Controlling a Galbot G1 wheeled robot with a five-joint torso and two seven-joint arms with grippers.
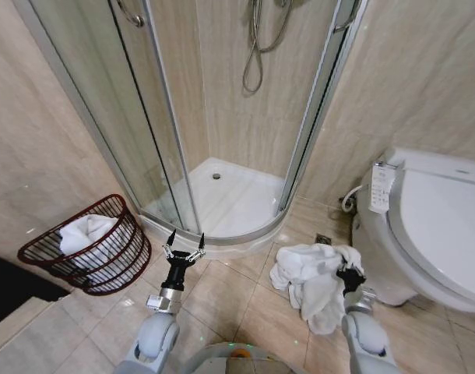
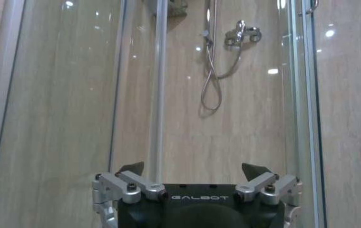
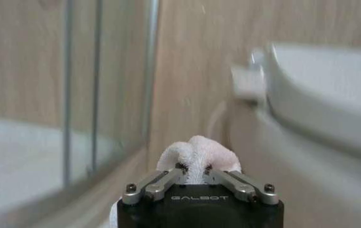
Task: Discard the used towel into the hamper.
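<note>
The used towel [image 1: 315,280] is white and thick, bunched into loose folds. The right gripper [image 1: 350,274] has its fingers clenched on a fold of it, and in the right wrist view a rounded tuft of the cloth [image 3: 198,154] bulges out just past the two fingertips [image 3: 179,167], which pinch it from both sides. From that hold the rest of the cloth spreads out and droops over the tiled floor [image 1: 230,304], close to the base of the toilet [image 1: 432,226].

The hamper [image 1: 89,245] stands well off to the left gripper's outer side, against the wall, near the curved sill of the shower stall [image 1: 222,195]. It is a round reddish-brown wire basket with see-through slatted sides that narrow toward its base, and it stands upright with its mouth up. A white towel [image 1: 86,232] already lies bundled inside it.

The left gripper [image 1: 184,248] is held up between hamper and towel, fingers released and spread wide, grasping nothing and pointing at the shower's glass door [image 2: 136,95].
</note>
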